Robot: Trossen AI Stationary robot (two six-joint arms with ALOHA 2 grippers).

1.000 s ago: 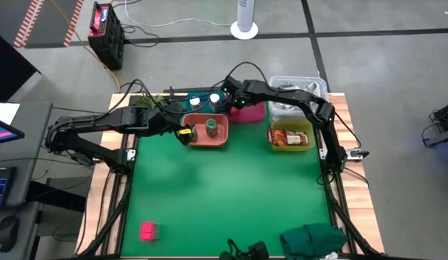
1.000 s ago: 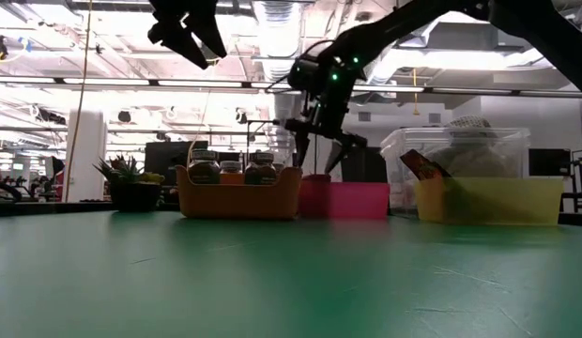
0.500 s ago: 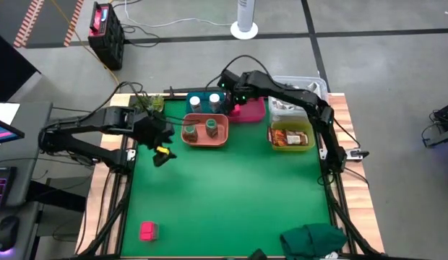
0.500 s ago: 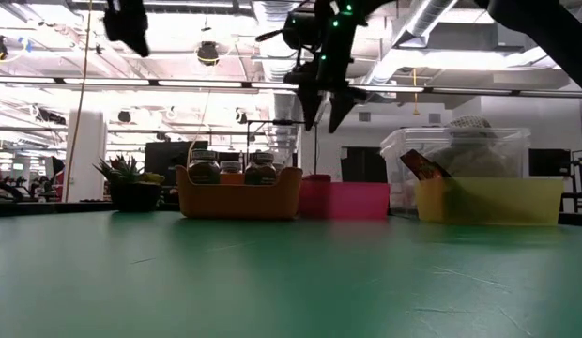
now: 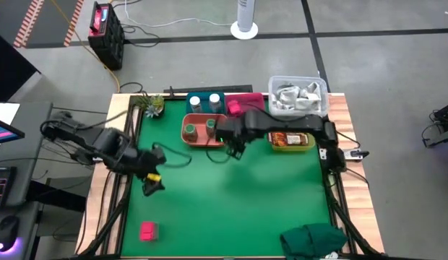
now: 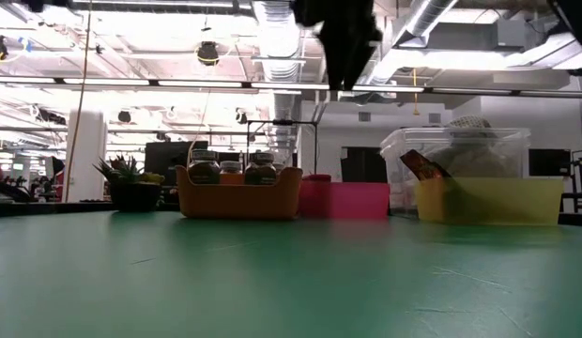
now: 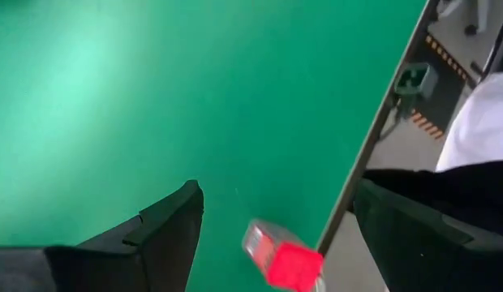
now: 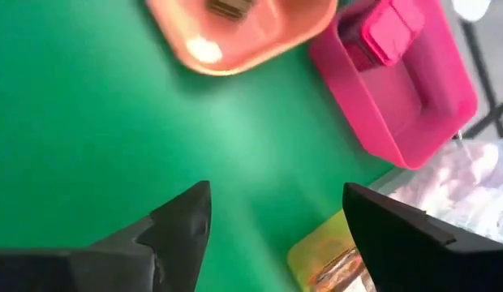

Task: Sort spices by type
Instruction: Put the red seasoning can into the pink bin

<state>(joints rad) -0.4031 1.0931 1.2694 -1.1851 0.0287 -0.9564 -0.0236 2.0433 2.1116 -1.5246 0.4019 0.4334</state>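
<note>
A loose pink block [image 5: 147,230] lies on the green mat near the near-left corner; in the left wrist view the pink block [image 7: 284,261] shows beyond my open fingers. My left gripper [image 5: 150,182] [image 7: 276,195] hovers open over the mat, on the far side of that block. My right gripper [image 5: 233,144] [image 8: 277,191] is open above the mat, just near of the orange tray [image 5: 220,139], which holds two dark green jars [image 5: 199,128]. Two white-capped jars [image 5: 204,102] stand in a teal tray. Another pink block [image 8: 389,24] lies in the pink tray [image 5: 251,99]. Brown-orange sachets [image 5: 290,139] fill the yellow tray.
A clear bin [image 5: 298,97] of crumpled wrappers stands at the far right. A green plant sprig [image 5: 152,103] sits at the far left corner. A dark green cloth [image 5: 314,238] lies at the near edge. The trays line the far edge; the green mat [image 5: 231,195] stretches near of them.
My left gripper has drawn away from the orange tray, moving toward the near-left, toward the loose pink block. My right gripper has risen from the pink tray and swung toward the near side, over the mat in front of the orange tray. The trays and jars stayed put.
</note>
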